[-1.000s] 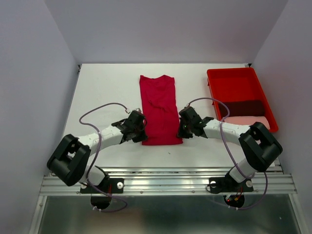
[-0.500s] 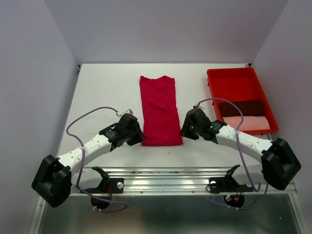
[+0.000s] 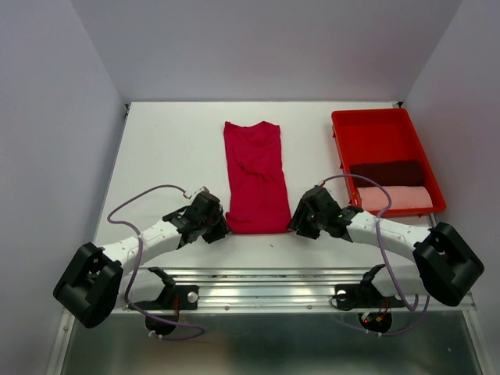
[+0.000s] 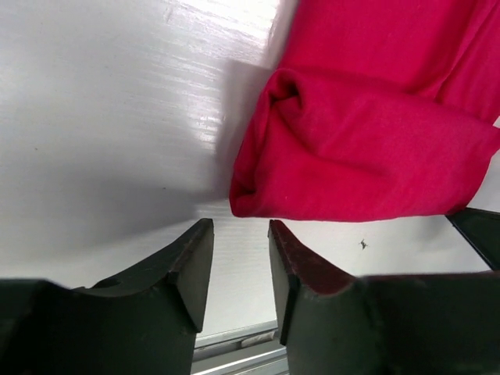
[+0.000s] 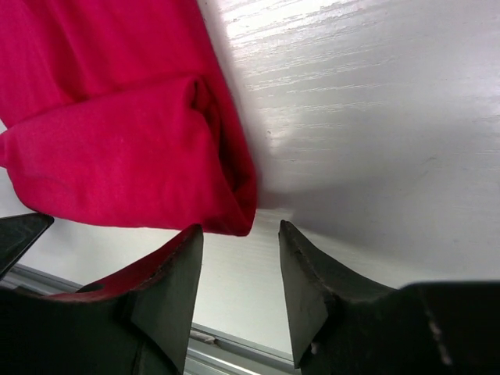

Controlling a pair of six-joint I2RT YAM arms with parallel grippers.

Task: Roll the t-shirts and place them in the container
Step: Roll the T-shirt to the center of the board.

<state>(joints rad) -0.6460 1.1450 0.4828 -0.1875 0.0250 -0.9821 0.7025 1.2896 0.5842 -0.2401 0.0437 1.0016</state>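
Crimson cloth t-shirt (image 3: 255,168) flat on white table (image 3: 164,156), near hem rolled; left claw (image 4: 241,234), right claw (image 5: 241,238) both part-open, empty, beside roll's ends.

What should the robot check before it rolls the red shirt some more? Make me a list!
1. Jaws of the left gripper apart and empty: ok.
2. Jaws of the right gripper apart and empty: ok.
3. Each gripper sits at its own end of the rolled edge of the crimson t-shirt: ok.
4. Shirt beyond the roll lies straight on the table: ok, with a few wrinkles.
5. Roll is tight all the way across: cannot tell, too small from above.
6. Fingers hold the cloth for the next turn: not ok, they sit just off it.
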